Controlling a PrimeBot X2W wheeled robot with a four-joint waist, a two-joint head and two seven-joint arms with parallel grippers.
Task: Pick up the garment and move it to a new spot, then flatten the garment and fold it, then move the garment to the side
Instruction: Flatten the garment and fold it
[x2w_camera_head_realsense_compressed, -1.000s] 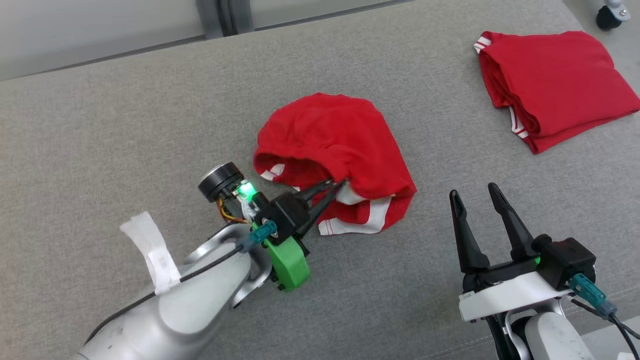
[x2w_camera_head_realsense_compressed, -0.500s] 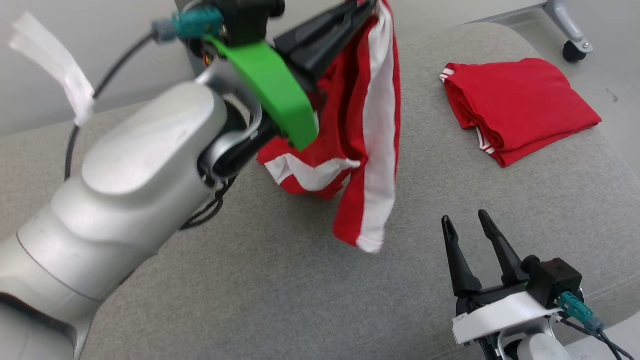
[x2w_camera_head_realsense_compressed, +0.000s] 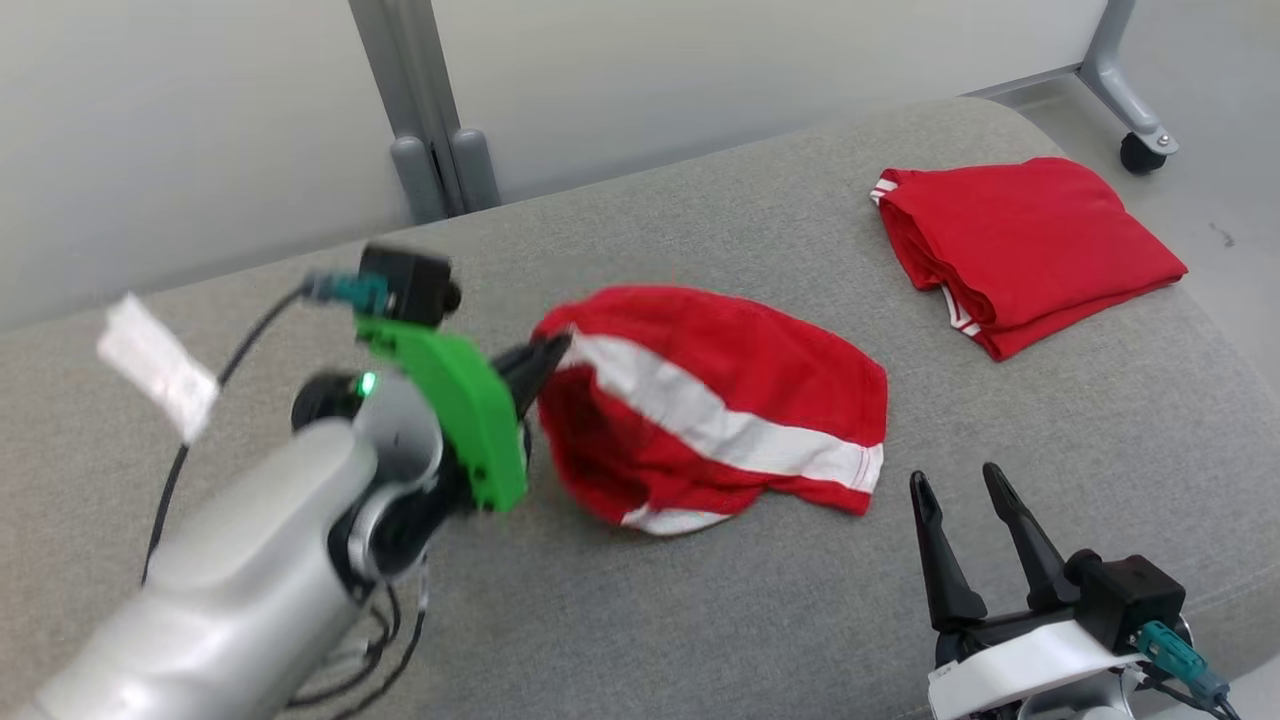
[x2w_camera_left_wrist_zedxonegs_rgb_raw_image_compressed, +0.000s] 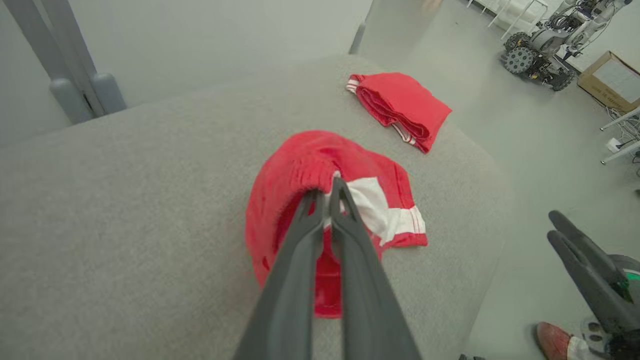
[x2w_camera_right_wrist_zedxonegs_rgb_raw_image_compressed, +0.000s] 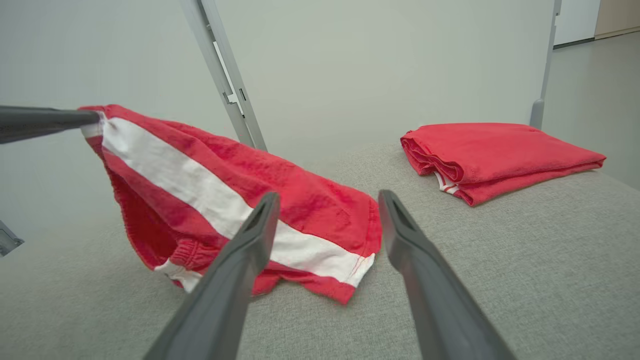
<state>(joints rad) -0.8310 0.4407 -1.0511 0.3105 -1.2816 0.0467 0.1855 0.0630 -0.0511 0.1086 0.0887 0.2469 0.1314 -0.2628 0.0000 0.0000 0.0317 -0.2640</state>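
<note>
head view of a grey cushion set against a pale wall. at the left, the robot's silver left arm reaches in from the near edge, with a blurred white tag on its cable. the left gripper, beyond a green bracket, has its two dark fingers pressed together on the garment's left edge, pinching that edge up off the cushion. the garment is red with a broad white stripe. it sits mid-cushion and slopes from the raised left corner down to its right end, which rests on the fabric. a grey metal post stands at the far edge. at the near right, the right gripper holds nothing. its fingers are spread apart and point toward the garment's right end, near it but not touching. at the far right a folded garment, also red, lies well apart from the first. beyond it a caster wheel stands on the floor.
</note>
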